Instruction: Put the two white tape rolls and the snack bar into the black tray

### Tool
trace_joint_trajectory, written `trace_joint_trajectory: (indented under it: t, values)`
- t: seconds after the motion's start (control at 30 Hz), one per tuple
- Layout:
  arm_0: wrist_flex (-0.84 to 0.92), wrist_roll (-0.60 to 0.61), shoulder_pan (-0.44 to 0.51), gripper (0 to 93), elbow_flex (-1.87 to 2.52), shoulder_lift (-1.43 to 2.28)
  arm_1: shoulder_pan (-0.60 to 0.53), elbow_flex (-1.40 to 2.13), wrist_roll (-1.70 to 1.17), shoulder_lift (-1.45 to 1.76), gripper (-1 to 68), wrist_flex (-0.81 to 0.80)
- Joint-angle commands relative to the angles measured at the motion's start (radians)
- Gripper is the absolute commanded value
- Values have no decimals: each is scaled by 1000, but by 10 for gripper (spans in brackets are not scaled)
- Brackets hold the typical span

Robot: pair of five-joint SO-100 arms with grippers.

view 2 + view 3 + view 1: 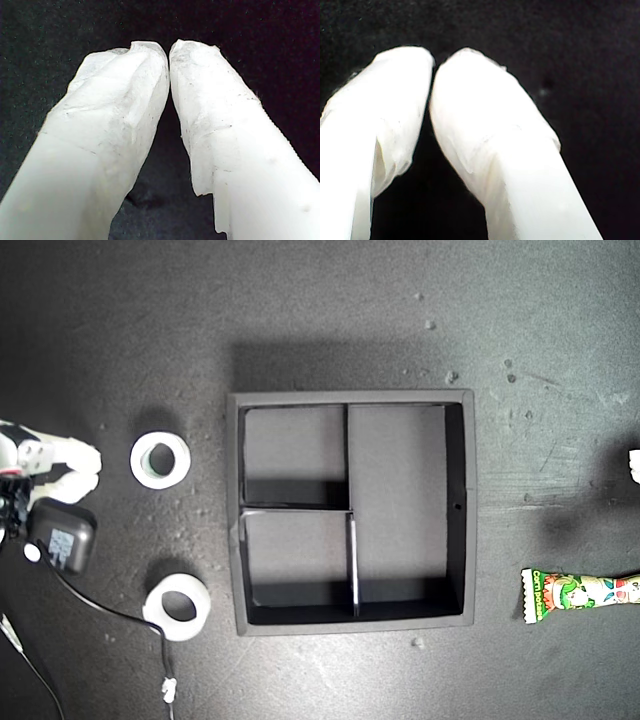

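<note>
Two white tape rolls lie on the dark mat at the exterior view's left, one (181, 460) farther up and one (202, 608) lower down. The black tray (468, 510) sits in the middle with all three compartments empty. The snack bar (580, 595) lies at the exterior view's right edge, partly cut off. My first gripper (169, 50) is shut with nothing between its white fingertips, over bare mat. My second gripper (434, 62) is also shut on nothing, over bare mat. An arm's white fingers (85, 462) rest just left of the upper roll.
A black module (62, 535) with a thin cable (130, 618) hangs off the arm at the exterior view's left, the cable running past the lower roll. A small white part (634, 465) of another arm shows at the exterior view's right edge. Pale specks dot the mat.
</note>
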Motion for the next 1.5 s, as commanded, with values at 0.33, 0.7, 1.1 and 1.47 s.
trace_joint_trajectory:
  t: [0.33, 0.7, 1.1, 1.47]
  values:
    - [40, -31, 9, 3, 58, 49, 58, 12, 32, 2, 0, 11]
    - [40, -135, -8, 3, 58, 49, 60, 12, 64, 2, 0, 11]
    - [-28, -365, 32, 2, 58, 49, -54, 12, -383, 2, -1, -538]
    - [-213, -403, 97, 0, 58, 48, -8, 12, 638, 2, -4, -726]
